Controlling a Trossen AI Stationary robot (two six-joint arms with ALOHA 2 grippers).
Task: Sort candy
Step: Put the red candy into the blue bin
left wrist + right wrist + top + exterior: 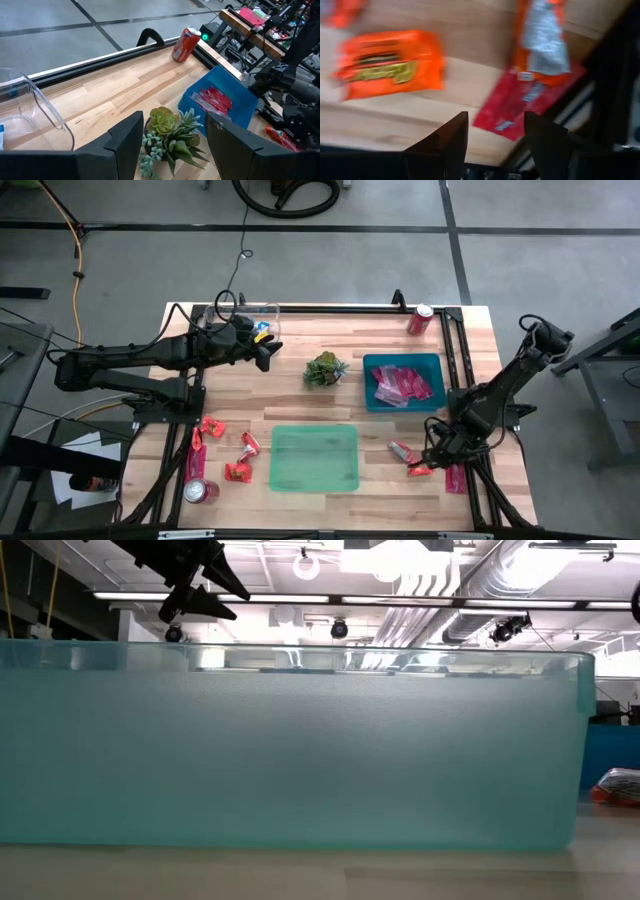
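Wrapped candy lies in two loose groups on the wooden table. Red-orange pieces (237, 471) sit near the left edge, and several more (400, 450) lie at the right. My right gripper (433, 458) hovers open just above the right group. Its wrist view shows an orange candy (390, 62) and a red one (520, 105) below its fingers (495, 120). Pink candies (403, 384) lie in a blue bin (432, 363). My left gripper (268, 354) is open, raised beside a clear container (250, 315), and points at the small plant (170, 135).
A green bin (315, 458) sits at the near middle of the table; its wall (300, 750) fills the low view. Soda cans stand at the far right (420, 318) and near left (200, 492) corners. A black frame rail (330, 308) runs along the table edges.
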